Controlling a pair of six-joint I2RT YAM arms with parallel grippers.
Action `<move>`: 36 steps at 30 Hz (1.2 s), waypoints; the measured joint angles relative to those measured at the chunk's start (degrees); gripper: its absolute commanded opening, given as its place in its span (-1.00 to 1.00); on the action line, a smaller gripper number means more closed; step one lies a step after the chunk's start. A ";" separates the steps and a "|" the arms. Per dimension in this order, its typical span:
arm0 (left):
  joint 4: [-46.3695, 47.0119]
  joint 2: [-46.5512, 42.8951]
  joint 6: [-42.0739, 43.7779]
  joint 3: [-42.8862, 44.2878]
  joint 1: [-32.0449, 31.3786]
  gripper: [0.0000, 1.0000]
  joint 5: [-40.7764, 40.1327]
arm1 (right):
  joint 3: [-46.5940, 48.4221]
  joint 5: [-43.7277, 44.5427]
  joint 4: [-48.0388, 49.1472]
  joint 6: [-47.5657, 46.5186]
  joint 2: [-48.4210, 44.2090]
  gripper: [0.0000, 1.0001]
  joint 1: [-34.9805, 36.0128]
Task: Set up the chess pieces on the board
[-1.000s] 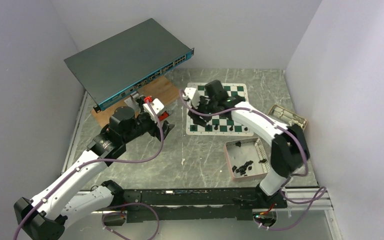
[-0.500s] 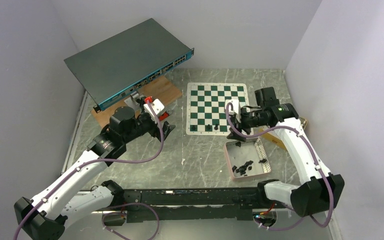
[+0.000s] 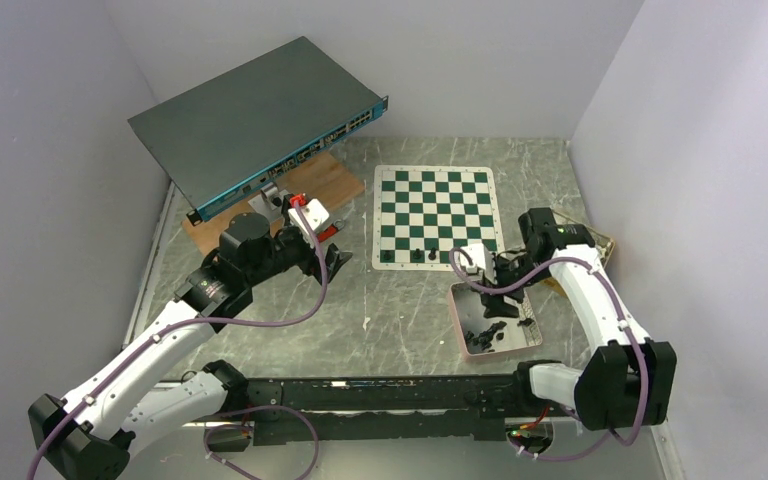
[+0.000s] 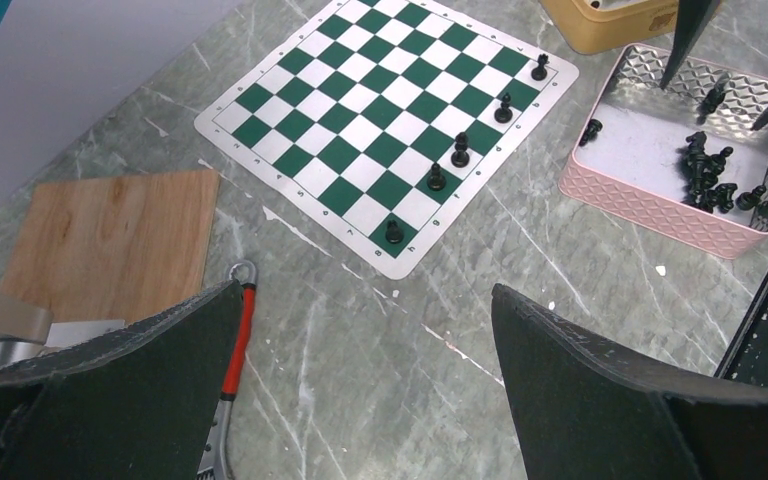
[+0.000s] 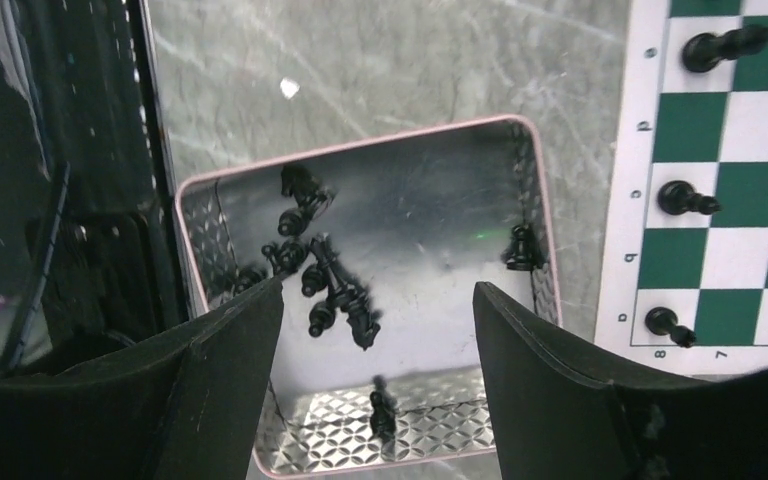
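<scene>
The board (image 3: pixel 430 200), green and white, lies at the back centre with several black chess pieces (image 4: pixel 436 178) standing along its near row. More chess pieces (image 5: pixel 330 290) lie heaped in the pink-rimmed metal tray (image 3: pixel 457 320), and single ones stand near its walls. My right gripper (image 5: pixel 378 290) hangs open above the tray (image 5: pixel 360 145) with nothing between its fingers. It hovers over the tray's far half in the top view, right gripper (image 3: pixel 500 298). My left gripper (image 4: pixel 367 290) is wide open over bare table left of the board (image 4: pixel 350 110), holding nothing.
A network switch (image 3: pixel 260 125) leans at the back left above a wooden plate (image 4: pixel 110 240). A red-handled tool (image 4: pixel 238 340) lies by my left fingers. A tan box (image 3: pixel 575 232) sits right of the board. Walls close in on three sides.
The right arm swung from the board's near-left corner across to the right and down over the tray, its jaws spreading wider. The left arm stayed still.
</scene>
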 measured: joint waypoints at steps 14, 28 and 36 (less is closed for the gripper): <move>0.00 0.04 -0.02 0.00 0.00 0.99 0.92 | -9.22 13.90 1.33 -13.66 1.55 0.31 -1.44; 0.00 0.04 0.00 0.00 0.00 0.99 0.90 | -13.14 18.53 9.18 -14.69 7.43 0.02 -1.49; 0.00 0.07 0.00 0.00 0.00 0.99 0.90 | -14.16 18.64 12.13 -14.71 9.25 -0.12 -1.49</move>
